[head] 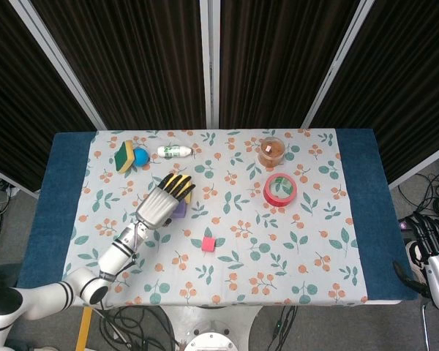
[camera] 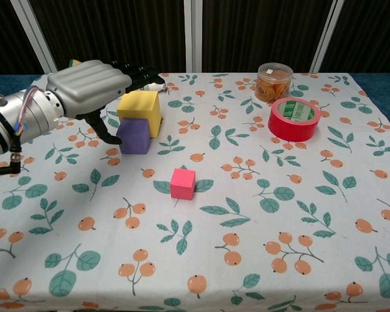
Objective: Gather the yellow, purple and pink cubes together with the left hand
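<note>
Left hand (camera: pixel 91 84) of mine hovers open, fingers spread, above the touching yellow cube (camera: pixel 141 110) and purple cube (camera: pixel 134 136); pink cube (camera: pixel 182 183) sits apart, nearer.

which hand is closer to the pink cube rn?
Left. The left hand hovers by the purple cube and yellow cube, up-left of the pink cube. The right hand sits off the table's right edge, far away.
</note>
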`<move>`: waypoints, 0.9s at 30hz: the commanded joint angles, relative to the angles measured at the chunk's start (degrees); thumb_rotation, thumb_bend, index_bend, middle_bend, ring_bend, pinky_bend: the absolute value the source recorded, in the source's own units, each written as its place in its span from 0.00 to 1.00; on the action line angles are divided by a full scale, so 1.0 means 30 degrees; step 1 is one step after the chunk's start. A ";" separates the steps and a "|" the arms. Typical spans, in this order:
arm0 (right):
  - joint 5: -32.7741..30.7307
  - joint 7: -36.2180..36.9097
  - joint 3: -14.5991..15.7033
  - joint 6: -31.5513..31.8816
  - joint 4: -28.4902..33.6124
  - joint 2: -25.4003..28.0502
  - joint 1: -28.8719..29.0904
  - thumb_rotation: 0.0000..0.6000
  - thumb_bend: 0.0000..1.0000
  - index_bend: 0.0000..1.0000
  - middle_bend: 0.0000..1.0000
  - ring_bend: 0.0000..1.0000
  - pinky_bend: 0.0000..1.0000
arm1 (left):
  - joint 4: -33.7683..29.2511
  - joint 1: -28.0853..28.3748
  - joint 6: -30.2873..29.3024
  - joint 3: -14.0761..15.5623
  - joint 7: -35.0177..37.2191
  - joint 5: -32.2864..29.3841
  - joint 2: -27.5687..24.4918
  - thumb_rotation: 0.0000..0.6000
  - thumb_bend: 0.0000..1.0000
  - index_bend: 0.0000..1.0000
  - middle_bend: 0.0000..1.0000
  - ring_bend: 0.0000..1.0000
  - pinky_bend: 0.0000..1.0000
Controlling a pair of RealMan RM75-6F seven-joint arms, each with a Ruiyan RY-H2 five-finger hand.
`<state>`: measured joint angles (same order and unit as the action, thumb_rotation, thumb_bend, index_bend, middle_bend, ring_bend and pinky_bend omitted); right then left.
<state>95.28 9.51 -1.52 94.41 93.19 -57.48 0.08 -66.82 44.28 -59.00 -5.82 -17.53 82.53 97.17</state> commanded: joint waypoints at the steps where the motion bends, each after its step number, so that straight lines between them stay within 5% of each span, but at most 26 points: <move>1: 0.0068 -0.0007 0.0022 0.0015 -0.0015 -0.0017 0.0005 1.00 0.22 0.00 0.02 0.00 0.04 | -0.2881 0.0154 0.0334 0.1020 0.1240 0.1561 -0.2264 1.00 0.00 0.22 0.00 0.01 0.10; 7: 0.0125 -0.0097 0.0041 0.0071 0.0077 0.0003 -0.0020 1.00 0.22 0.00 0.02 0.00 0.04 | -0.3876 0.1086 0.0989 0.2202 0.3439 0.3955 -0.3057 1.00 0.08 0.30 0.00 0.01 0.10; 27: -0.0360 -0.0063 -0.0016 0.0120 -0.0030 -0.0024 -0.0247 1.00 0.22 0.00 0.02 0.00 0.04 | 0.0869 0.4036 0.1999 0.2979 0.5041 0.7089 0.0036 1.00 0.19 0.43 0.00 0.01 0.10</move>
<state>94.24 9.30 -1.56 94.79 93.13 -57.53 -0.65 -65.34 55.69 -53.07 2.86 -3.11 103.23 96.37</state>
